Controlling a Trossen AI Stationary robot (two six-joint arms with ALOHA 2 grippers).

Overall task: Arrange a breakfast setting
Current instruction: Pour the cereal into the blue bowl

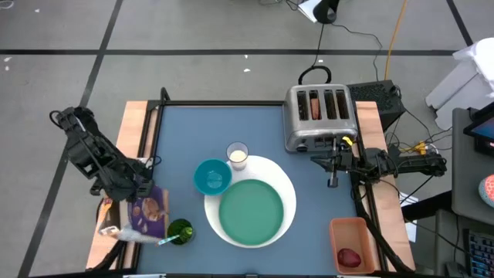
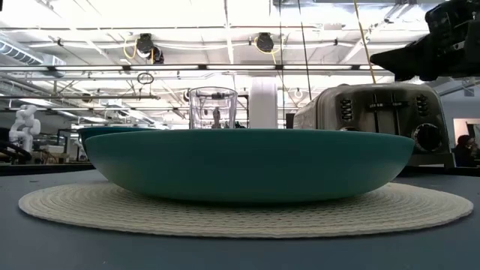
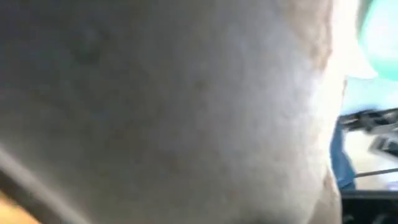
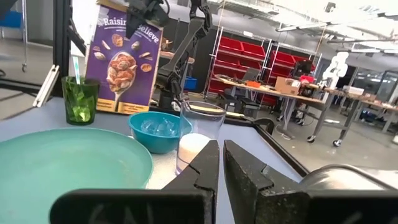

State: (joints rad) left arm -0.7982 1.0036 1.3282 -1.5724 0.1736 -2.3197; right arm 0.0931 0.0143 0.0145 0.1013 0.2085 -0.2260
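Teal plate (image 1: 251, 212) on woven white mat (image 1: 287, 193), blue table (image 1: 193, 127)

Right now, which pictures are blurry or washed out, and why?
Left wrist view: all blur, a pale surface pressed close to the lens. Low view: the teal plate spans the middle of the frame and bright ceiling lights glare behind it. Right wrist view: sharp on the cereal box, glass and bowl.

Left wrist view filled by a pale blur, left claw (image 1: 141, 188) fingers at the top of purple cereal box (image 1: 150, 213)
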